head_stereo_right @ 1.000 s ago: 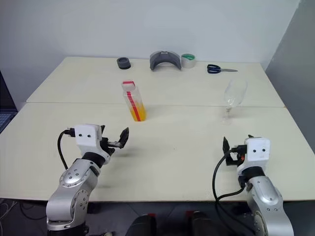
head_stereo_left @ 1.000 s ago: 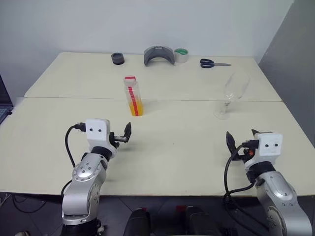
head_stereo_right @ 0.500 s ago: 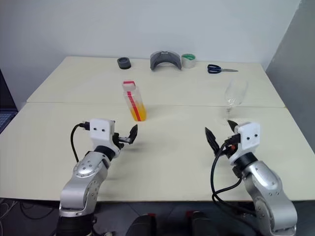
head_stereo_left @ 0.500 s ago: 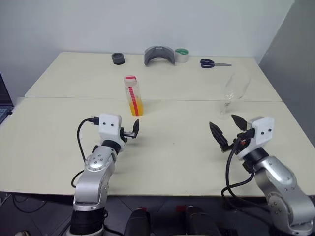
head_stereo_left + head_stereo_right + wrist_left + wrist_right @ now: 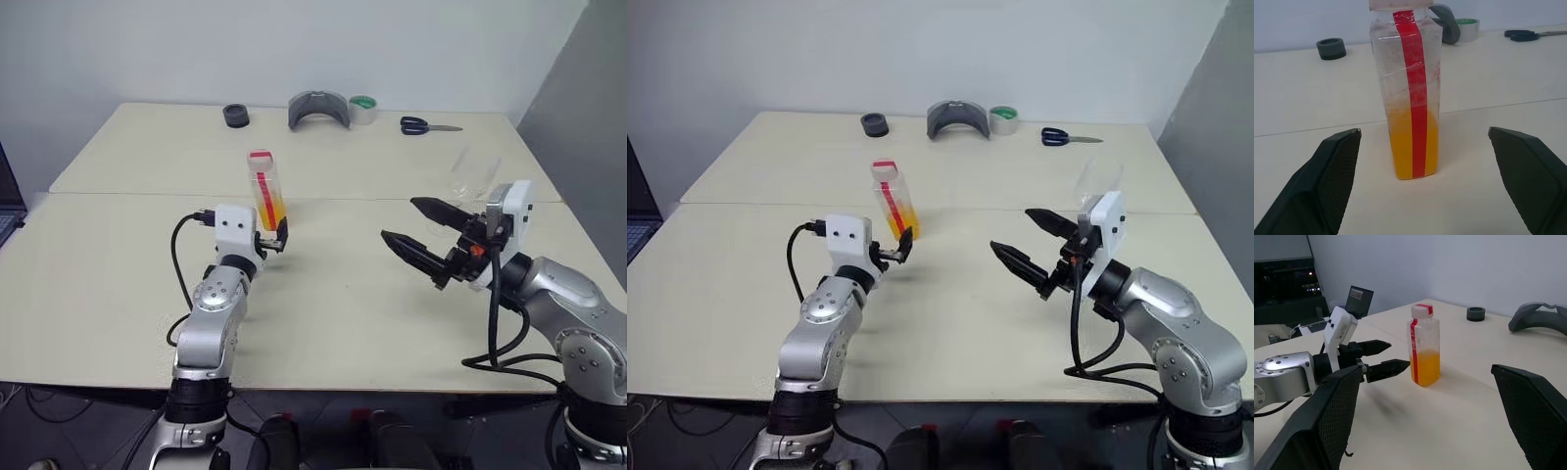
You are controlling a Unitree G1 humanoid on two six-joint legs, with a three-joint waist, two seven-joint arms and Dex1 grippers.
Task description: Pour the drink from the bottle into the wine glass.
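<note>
I am on the approach step: the bottle [image 5: 1406, 88] stands upright on the table [image 5: 343, 294], centred ahead of my spread left gripper [image 5: 275, 238] (right gripper [image 5: 416, 230] likewise spread, empty). Next: advance, clamp its body.

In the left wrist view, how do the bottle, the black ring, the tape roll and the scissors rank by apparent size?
1. bottle, by far, as it stands nearest the camera.
2-4. black ring, tape roll, scissors: all small and far back, too alike to rank.
</note>
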